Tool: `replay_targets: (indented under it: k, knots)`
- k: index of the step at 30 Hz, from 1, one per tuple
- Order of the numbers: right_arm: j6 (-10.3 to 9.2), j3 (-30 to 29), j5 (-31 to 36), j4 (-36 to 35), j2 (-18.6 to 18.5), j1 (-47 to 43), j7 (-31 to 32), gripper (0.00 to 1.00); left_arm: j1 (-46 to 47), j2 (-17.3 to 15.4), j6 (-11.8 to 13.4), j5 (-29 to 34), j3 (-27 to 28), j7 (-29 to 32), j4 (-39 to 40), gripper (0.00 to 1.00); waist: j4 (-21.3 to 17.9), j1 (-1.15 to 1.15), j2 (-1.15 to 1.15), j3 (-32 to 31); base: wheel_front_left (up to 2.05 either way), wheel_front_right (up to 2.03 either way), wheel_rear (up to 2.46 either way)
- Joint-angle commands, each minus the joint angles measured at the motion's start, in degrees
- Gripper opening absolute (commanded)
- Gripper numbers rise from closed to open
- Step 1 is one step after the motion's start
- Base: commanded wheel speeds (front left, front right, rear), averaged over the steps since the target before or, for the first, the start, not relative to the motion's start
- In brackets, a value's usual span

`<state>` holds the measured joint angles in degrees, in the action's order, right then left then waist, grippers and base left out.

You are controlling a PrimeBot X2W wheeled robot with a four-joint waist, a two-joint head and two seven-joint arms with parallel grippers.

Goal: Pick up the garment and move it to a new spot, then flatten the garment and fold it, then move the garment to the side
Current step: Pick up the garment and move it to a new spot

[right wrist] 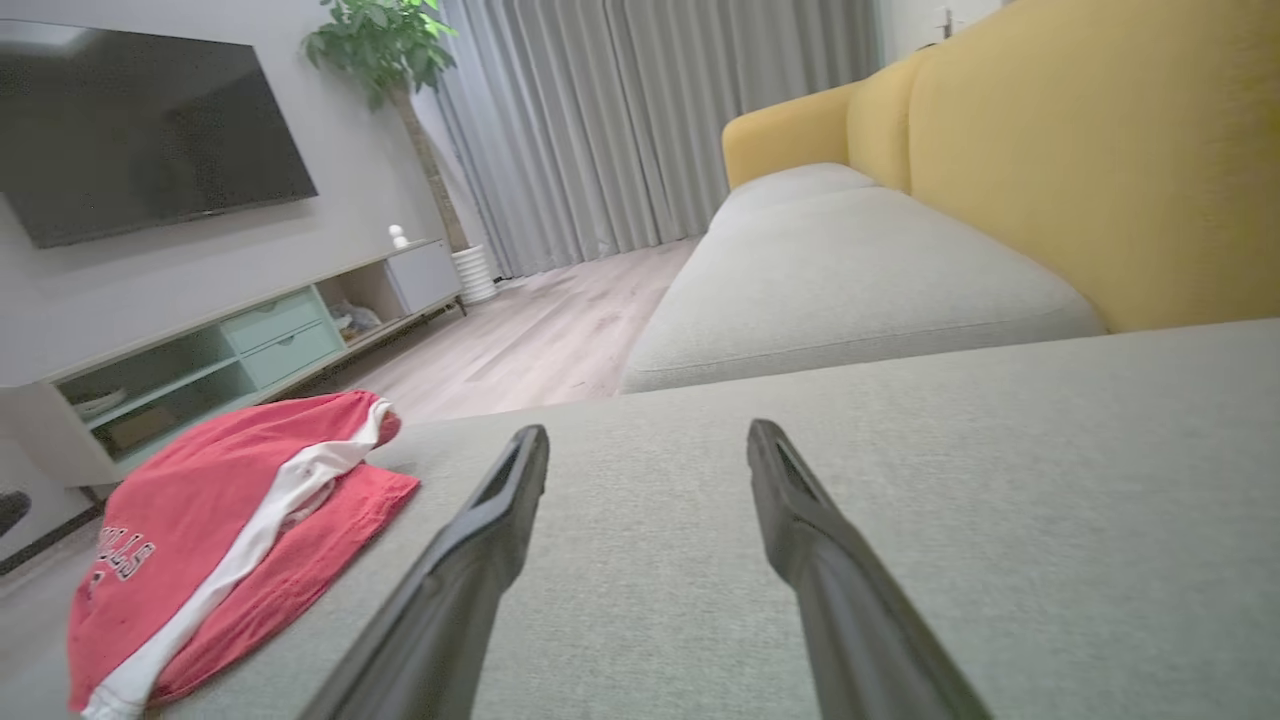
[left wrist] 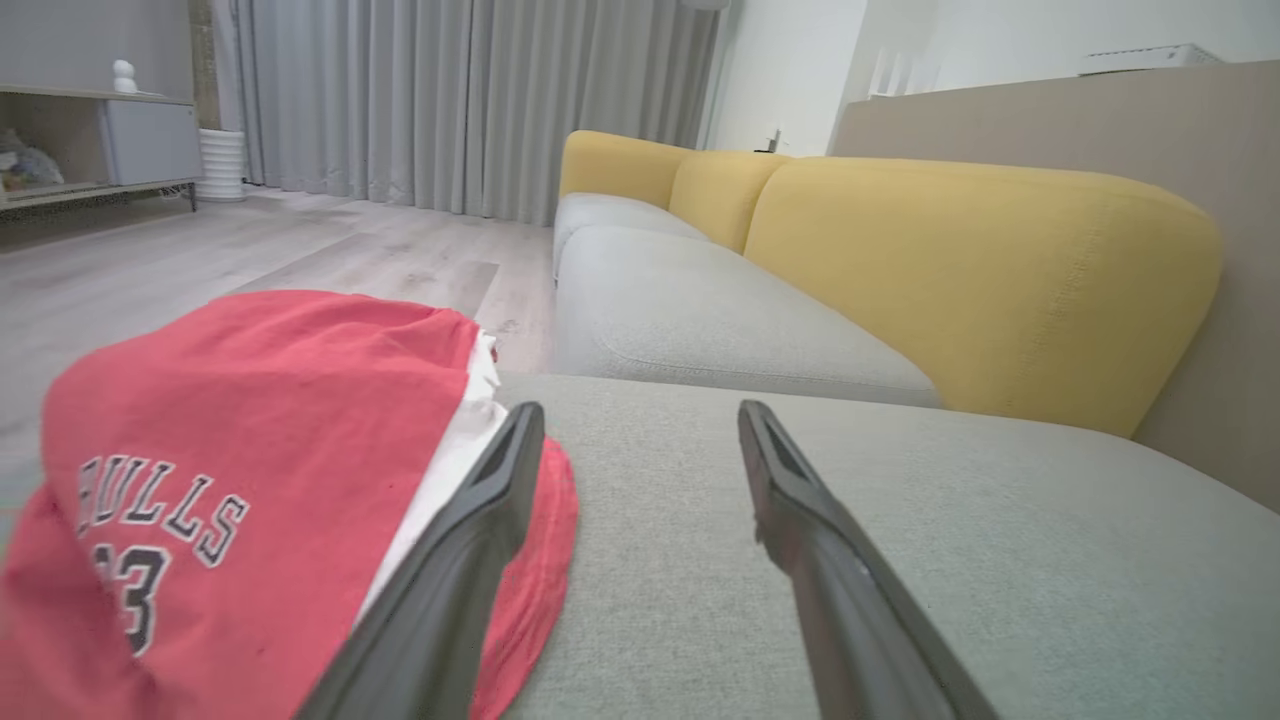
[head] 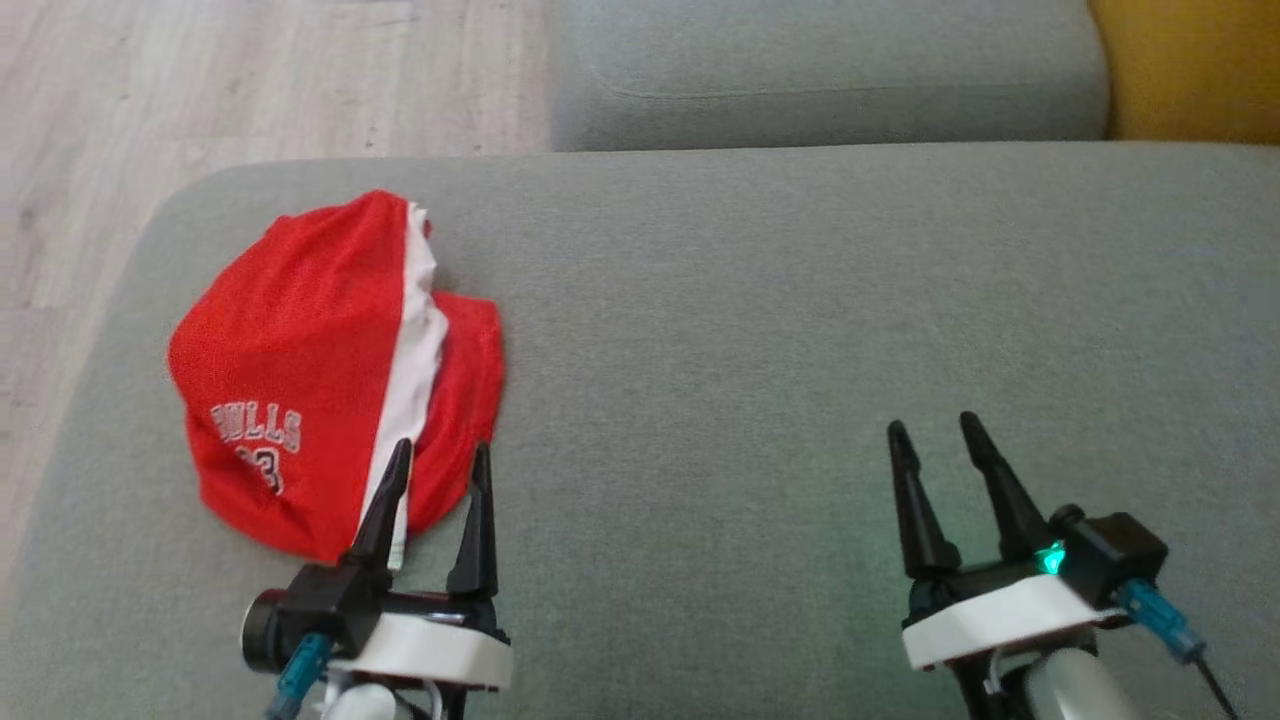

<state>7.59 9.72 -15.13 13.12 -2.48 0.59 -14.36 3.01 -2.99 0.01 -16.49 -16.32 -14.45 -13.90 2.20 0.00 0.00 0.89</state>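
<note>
The garment [head: 310,370] is a red mesh jersey with a white stripe and "BULLS" lettering, lying bunched at the left end of the grey sofa seat [head: 780,330]. My left gripper [head: 442,455] hovers open at the garment's near right edge, nothing between its fingers. In the left wrist view the garment [left wrist: 230,470] sits left of the open left gripper [left wrist: 640,415], whose left finger overlaps its hem. My right gripper [head: 932,425] stands open over bare cushion, well right of the garment. The right wrist view shows the garment [right wrist: 220,520] far left of the open right gripper [right wrist: 648,435].
A second grey seat cushion [head: 830,70] lies beyond, with yellow backrests [left wrist: 980,270] along the right. Wooden floor [head: 200,90] drops off past the sofa's left edge. A TV [right wrist: 140,130], a low cabinet [right wrist: 230,340] and a plant [right wrist: 385,45] stand across the room.
</note>
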Motion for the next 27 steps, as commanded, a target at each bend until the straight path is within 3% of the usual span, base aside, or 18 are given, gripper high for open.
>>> replay_targets:
  k: [1,18,27]
  knots:
    - [-0.1,2.4,-0.4,-1.8,-0.4,1.3,-0.6,1.0,0.7,0.1,0.1,0.9,2.8,-0.5,1.5,1.0,1.6,0.0,0.0,-0.4,0.0,0.0,0.0]
    - [-0.1,6.1,-1.3,-1.8,-0.4,0.4,-0.6,1.0,-1.2,0.1,0.1,1.2,4.9,-0.5,2.0,1.0,9.5,0.0,0.0,-1.2,0.0,0.0,0.0]
    - [-0.1,7.1,-1.3,-2.0,-0.4,0.7,-0.6,1.0,-1.0,0.1,0.1,1.4,5.4,-0.5,2.1,1.0,10.8,0.0,0.0,0.1,0.0,0.0,0.0]
